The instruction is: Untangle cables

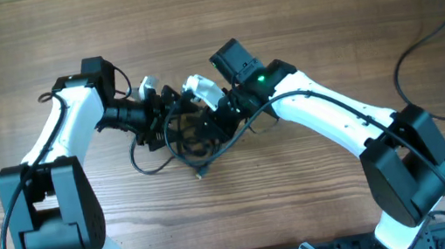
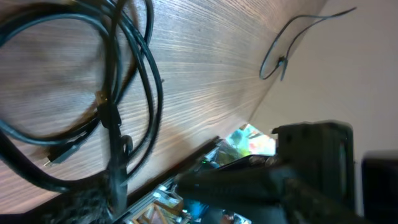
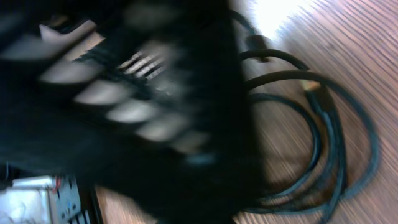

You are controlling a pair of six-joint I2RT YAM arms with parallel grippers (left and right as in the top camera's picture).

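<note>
Wood-grain worktop (image 1: 293,8), pale brown, bare apart from the arms and cords.

- Cables (image 1: 186,143): one small black bundle near the middle of the worktop, between the two arms. Loops overlap and cross. One loop bulges out toward 8 o'clock, and a plug end (image 1: 201,174) trails toward 6 o'clock.
- Left wrist view: several strands run side by side in one big loop and cross at a plug (image 2: 107,115). A second small plug lies flat on the wood.
- Left end effector (image 1: 159,116): at the 9 o'clock edge of the bundle. Its jaws stand apart.
- Right end effector (image 1: 208,113): at the 2 o'clock edge of the bundle, closed. The wrist view is smeared, so I cannot tell whether a strand is pinched.
- Lone black cord (image 1: 441,48): well apart at 3 o'clock, running off the edge. Unclear whether it is part of the job.

Progress, as I judge it: early. No strand has been drawn clear of the bundle, so nearly all the separating is left.

Writing: none legible. Green light (image 1: 261,78) on the right arm. A colourful blurred patch (image 2: 249,140) shows in the left wrist view, with no readable text.
</note>
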